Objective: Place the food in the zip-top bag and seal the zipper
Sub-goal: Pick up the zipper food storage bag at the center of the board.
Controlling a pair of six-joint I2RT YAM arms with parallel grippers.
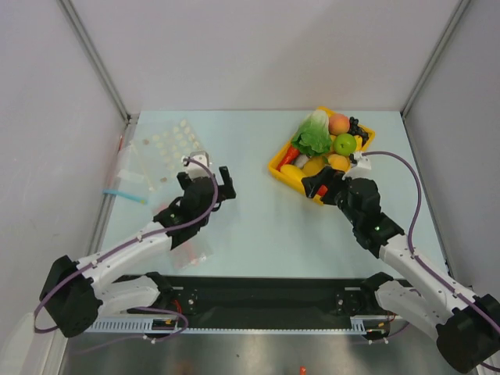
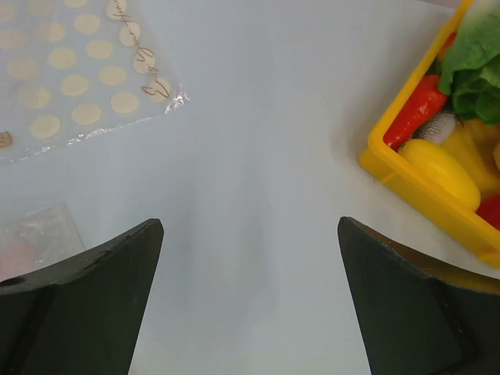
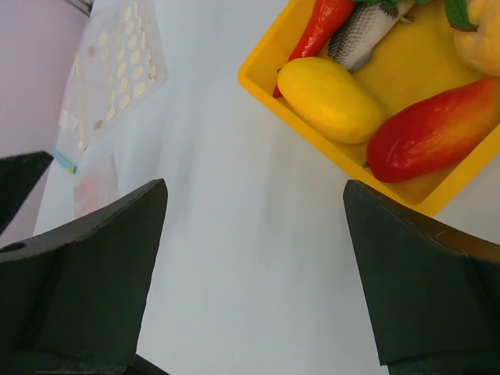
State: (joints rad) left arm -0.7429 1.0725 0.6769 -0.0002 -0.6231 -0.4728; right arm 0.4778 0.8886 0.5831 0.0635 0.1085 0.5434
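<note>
L gripper (image 2: 250, 225): jaws wide open, holds nothing, over the desk (image 1: 258, 226) left of centre. R gripper (image 3: 254, 186): also fully open, empty, at near corner of yellow tray (image 1: 275, 166). All food (image 1: 324, 141) lies in tray, far-right part of desk. The zip-top bag (image 1: 168, 144) lies flat near far-left corner.

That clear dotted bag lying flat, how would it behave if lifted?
Probably floppy: the clear dotted bag lies flat with a crinkled edge, so it would likely sag when pinched. It looks thin and light, so a push might slide it over the smooth table.
</note>
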